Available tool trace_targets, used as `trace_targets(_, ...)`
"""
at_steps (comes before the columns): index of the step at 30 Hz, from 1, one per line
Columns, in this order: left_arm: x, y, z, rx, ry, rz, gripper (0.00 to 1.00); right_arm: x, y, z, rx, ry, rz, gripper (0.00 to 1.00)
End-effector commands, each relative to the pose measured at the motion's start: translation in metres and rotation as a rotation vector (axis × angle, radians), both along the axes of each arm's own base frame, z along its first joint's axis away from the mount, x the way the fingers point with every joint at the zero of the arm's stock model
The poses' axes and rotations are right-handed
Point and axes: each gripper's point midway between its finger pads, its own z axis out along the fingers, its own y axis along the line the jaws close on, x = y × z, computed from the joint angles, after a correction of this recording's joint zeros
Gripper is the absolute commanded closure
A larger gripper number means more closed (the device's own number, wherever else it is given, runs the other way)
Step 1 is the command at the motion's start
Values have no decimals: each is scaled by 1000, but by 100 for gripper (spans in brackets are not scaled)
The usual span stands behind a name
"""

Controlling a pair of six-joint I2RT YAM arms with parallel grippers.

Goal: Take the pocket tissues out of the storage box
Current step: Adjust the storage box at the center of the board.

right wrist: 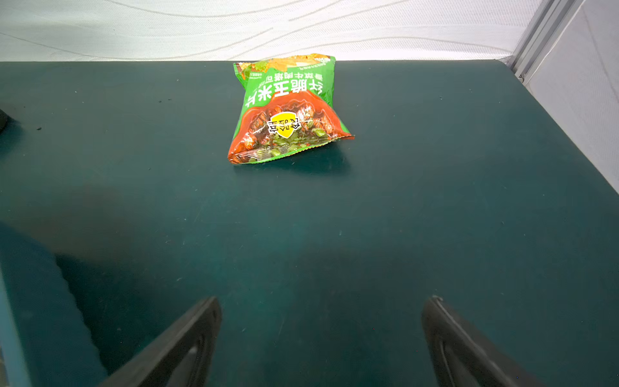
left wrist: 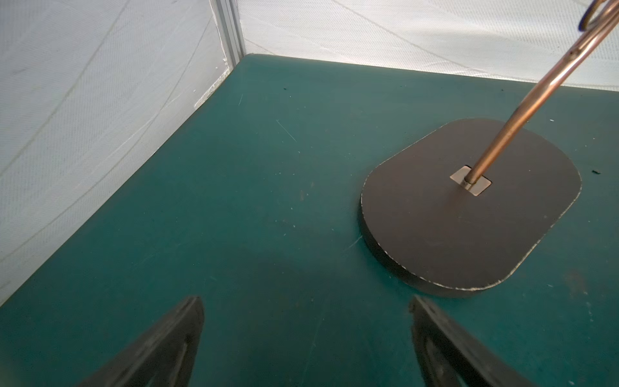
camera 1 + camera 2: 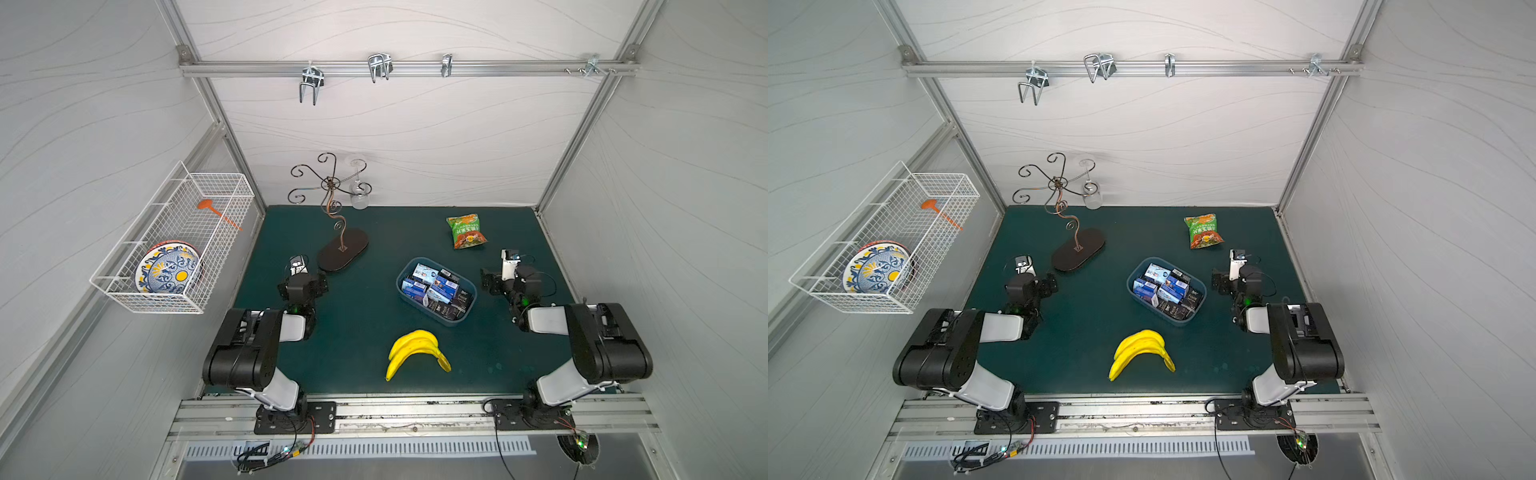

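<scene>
Green table (image 3: 361, 332). Storage box (image 3: 451, 321) of pocket tissues (image 3: 434, 286) just inward of right gripper (image 1: 323, 301), well apart from left gripper (image 2: 306, 300); both spread wide, holding nothing.

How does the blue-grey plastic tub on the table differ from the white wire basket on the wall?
The blue-grey plastic tub sits on the green table; the white wire basket hangs on a side wall. The tub has solid walls; the basket is open mesh. The tub holds tissue packs; the basket holds a patterned plate and an orange utensil. Both are open-topped rectangles.
</scene>
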Motion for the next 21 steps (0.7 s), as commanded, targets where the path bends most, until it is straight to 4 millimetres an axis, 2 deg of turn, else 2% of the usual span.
trace_targets(1,8,1,18,-2,-71,9,0,1,-1,-1,4,7,2,1)
trace_targets(19,8,1,17,-13,-69,3,0,3,-1,-2,10,17,3,1)
trace_targets(21,8,1,17,-17,-72,-2,3,2,0,-1,9,14,6,1)
